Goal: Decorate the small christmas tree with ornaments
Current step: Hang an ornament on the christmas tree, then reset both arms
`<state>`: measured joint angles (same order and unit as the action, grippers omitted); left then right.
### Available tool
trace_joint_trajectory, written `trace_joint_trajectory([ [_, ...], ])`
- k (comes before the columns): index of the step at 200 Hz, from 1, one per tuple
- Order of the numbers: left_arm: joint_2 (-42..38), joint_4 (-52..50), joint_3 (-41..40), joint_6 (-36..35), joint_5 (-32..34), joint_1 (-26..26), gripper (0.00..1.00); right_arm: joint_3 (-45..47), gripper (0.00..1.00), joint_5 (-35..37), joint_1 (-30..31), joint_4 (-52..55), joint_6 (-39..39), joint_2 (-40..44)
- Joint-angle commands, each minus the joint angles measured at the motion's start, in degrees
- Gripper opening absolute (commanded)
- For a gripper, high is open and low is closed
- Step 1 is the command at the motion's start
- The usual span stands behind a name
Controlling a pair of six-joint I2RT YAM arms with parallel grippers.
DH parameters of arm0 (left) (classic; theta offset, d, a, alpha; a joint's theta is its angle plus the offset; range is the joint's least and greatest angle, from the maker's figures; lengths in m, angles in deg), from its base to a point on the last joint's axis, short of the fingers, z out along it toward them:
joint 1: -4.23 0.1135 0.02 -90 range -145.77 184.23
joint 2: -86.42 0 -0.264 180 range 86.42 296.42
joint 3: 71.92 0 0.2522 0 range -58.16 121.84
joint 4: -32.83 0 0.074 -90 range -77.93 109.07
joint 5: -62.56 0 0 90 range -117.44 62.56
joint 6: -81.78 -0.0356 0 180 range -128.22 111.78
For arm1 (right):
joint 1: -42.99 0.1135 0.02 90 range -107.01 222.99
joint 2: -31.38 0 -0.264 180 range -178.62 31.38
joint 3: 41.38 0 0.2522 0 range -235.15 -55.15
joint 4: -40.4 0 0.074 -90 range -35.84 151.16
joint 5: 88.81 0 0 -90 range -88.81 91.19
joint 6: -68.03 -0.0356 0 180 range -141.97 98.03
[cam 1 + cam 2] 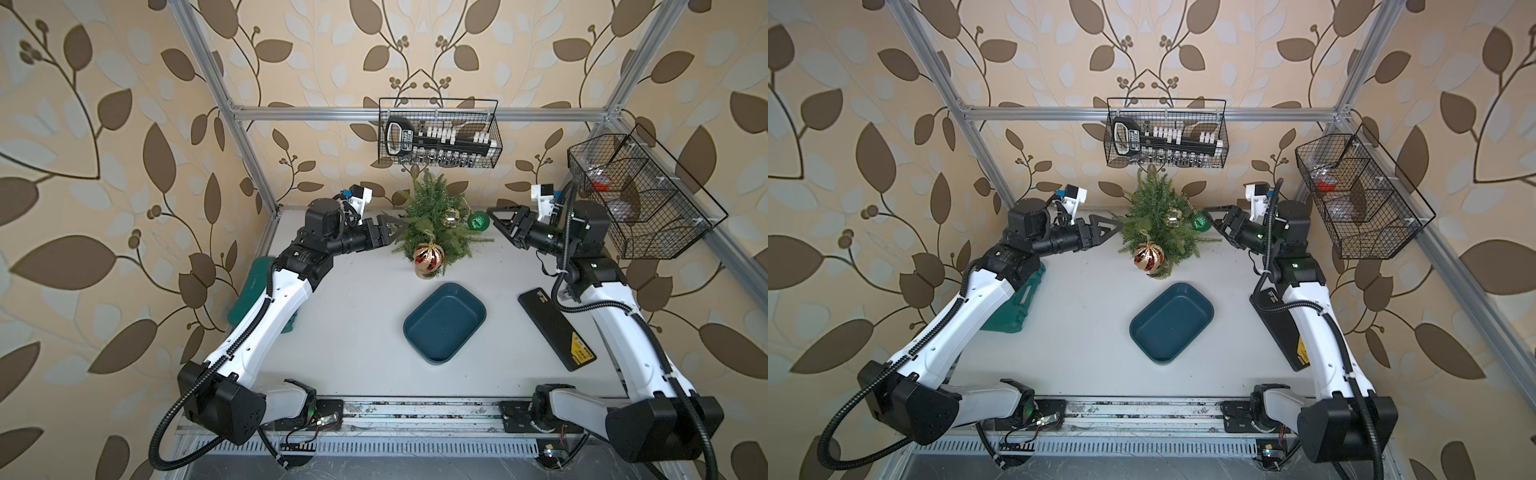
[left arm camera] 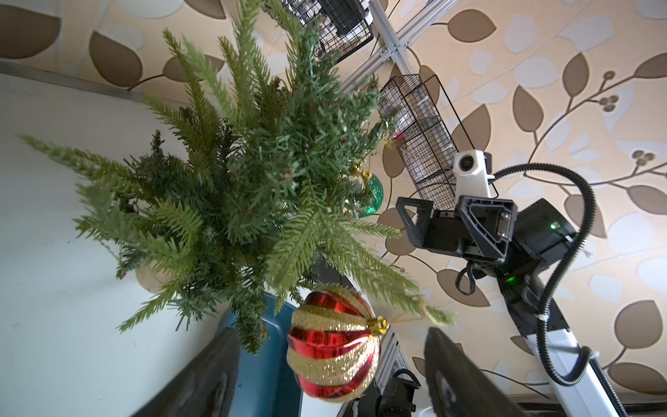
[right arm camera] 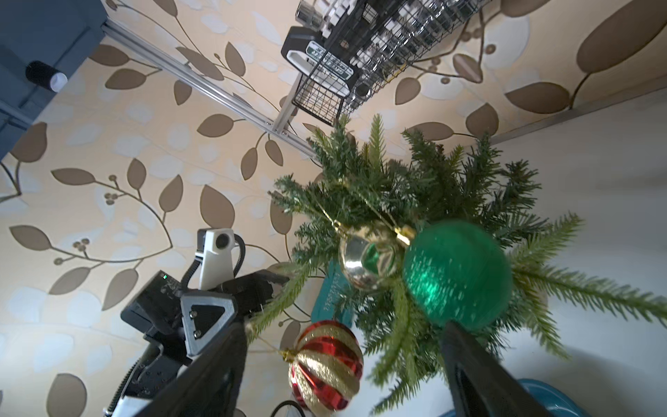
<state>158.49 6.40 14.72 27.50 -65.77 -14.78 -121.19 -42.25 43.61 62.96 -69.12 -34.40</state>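
You'll find the tree (image 1: 432, 203) at the back of the bench (image 1: 353, 332), with the red-and-gold ball (image 1: 429, 257), gold ball (image 1: 451, 217) and green ball (image 1: 478, 220) hanging on it. The left end effector (image 1: 400, 231) and right end effector (image 1: 497, 220) flank it, both spread wide, holding nothing.

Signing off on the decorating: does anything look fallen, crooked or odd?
Nothing fallen or broken. The red-and-gold bauble, gold bauble and green bauble all hang from the tree; the gold and green ones crowd together on one side.
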Motion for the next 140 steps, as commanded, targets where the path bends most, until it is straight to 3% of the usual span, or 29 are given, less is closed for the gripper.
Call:
trace_joint_trajectory([
  [1,-4.37,-2.83,-1.24,-2.36,-0.3,0.81,0.87,4.64,0.88,0.55,-0.01,7.66,7.25,3.43],
  [21,-7.23,-5.51,-3.83,-2.58,-0.99,0.81,0.99,9.25,1.0,0.13,0.68,9.45,10.48,8.09],
  [68,-14.08,-11.08,-11.7,-2.59,-0.3,0.81,0.99,17.82,1.0,1.61,4.56,13.53,15.47,16.47],
  [140,-22.79,-18.92,-24.13,-2.18,7.71,0.72,0.99,31.8,1.0,8.41,5.09,14.87,15.15,26.83],
])
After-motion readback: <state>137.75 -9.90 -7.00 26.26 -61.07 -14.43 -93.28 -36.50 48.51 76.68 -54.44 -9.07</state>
